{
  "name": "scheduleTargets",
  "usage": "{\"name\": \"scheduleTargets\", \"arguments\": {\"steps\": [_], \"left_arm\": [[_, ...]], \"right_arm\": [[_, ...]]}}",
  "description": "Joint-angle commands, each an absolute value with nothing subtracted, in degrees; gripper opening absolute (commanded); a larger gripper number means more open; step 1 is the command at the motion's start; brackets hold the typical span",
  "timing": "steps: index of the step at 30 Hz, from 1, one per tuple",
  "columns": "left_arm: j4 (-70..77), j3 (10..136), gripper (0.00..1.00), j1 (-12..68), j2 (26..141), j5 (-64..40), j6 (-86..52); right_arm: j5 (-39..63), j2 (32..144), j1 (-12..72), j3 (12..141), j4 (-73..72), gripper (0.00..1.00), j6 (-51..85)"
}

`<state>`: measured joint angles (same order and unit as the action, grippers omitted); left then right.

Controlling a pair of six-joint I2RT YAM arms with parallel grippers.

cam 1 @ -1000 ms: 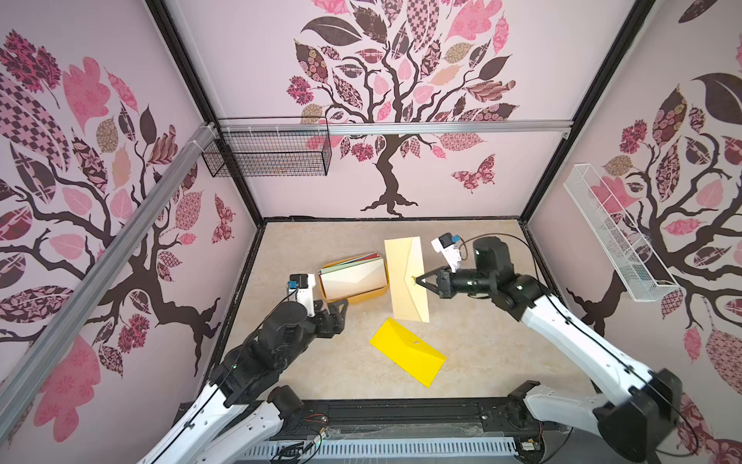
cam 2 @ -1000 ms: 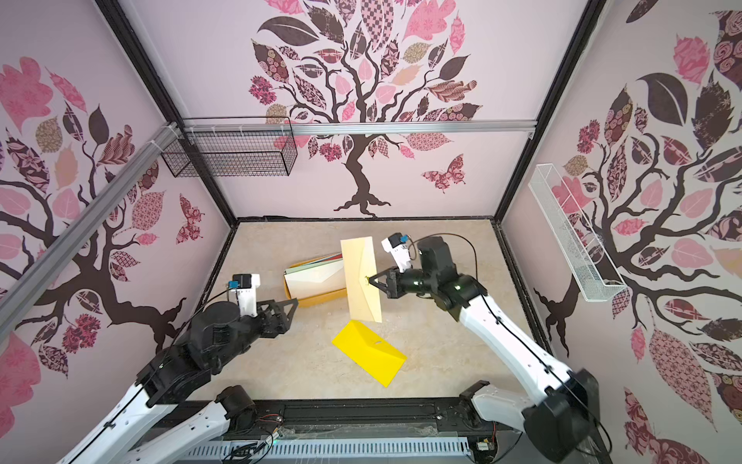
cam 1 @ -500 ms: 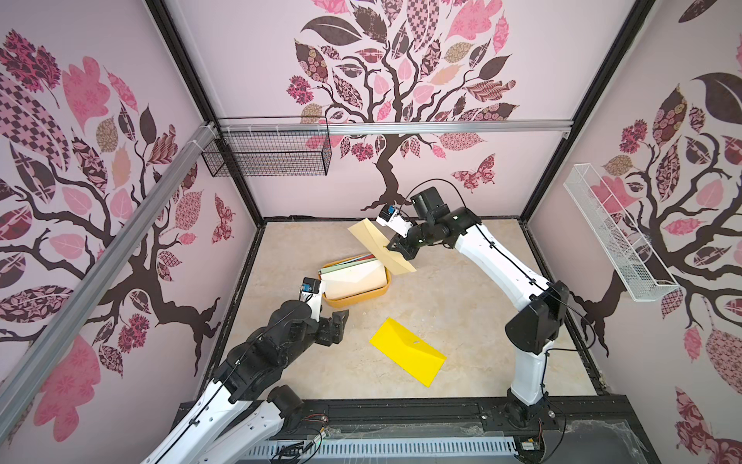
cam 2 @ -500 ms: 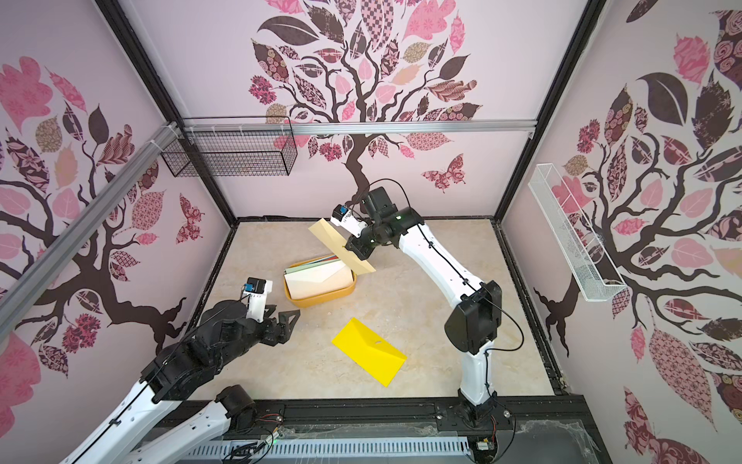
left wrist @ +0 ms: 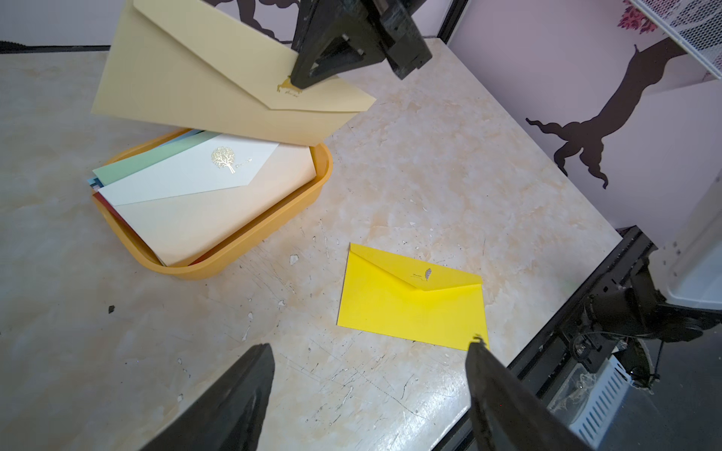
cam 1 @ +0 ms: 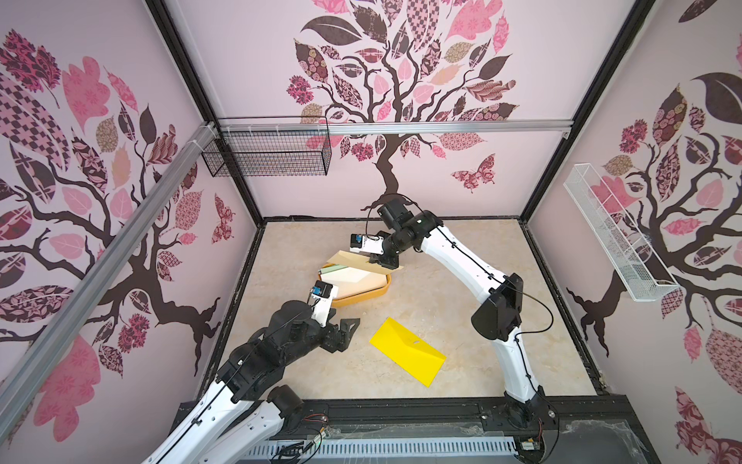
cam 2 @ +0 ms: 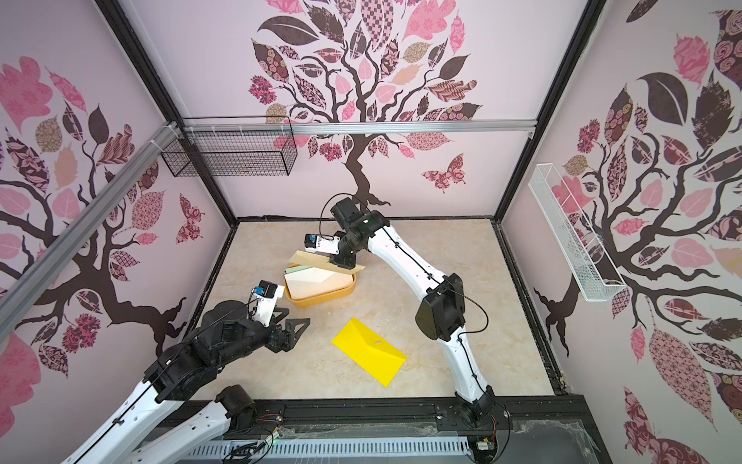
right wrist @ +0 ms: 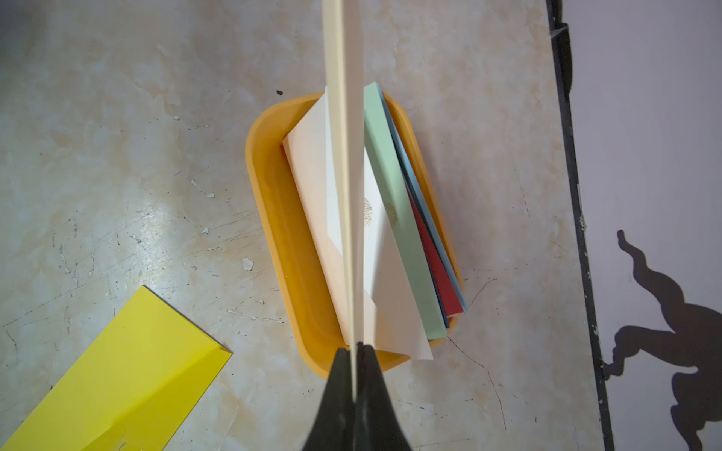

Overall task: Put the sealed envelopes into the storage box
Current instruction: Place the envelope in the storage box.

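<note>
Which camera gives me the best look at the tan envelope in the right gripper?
Left wrist: it shows the flap face of the tan envelope, pinched by the right gripper above the box. The right wrist view shows it edge-on only. Both top views show it small, partly under the gripper.

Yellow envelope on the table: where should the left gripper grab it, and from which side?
Probably the long edge opposite the flap, nearest the open left gripper, approached low from that side. The yellow envelope lies flat, flap up, with no raised part to pinch.
</note>
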<state>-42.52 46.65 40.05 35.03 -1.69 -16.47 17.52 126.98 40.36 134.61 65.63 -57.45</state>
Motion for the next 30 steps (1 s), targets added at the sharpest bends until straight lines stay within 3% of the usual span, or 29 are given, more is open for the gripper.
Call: {"name": "scheduleTargets", "arguments": {"steps": [1,25,30], "left_arm": [[-40.76,46.16,0.82,39.76,35.39,-3.77,-15.72],[-41.0,46.14,0.81,39.75,34.75,-3.69,-16.13],[-40.91,46.15,0.81,39.78,34.81,-3.94,-16.19]], "right_arm": [[15.3,129.63,40.77,136.61,68.16,0.0,-61.66],[11.63,132.58,43.87,132.28,65.31,0.0,-66.36],[8.91,132.71,44.45,130.43,62.33,0.21,-64.55]]}}
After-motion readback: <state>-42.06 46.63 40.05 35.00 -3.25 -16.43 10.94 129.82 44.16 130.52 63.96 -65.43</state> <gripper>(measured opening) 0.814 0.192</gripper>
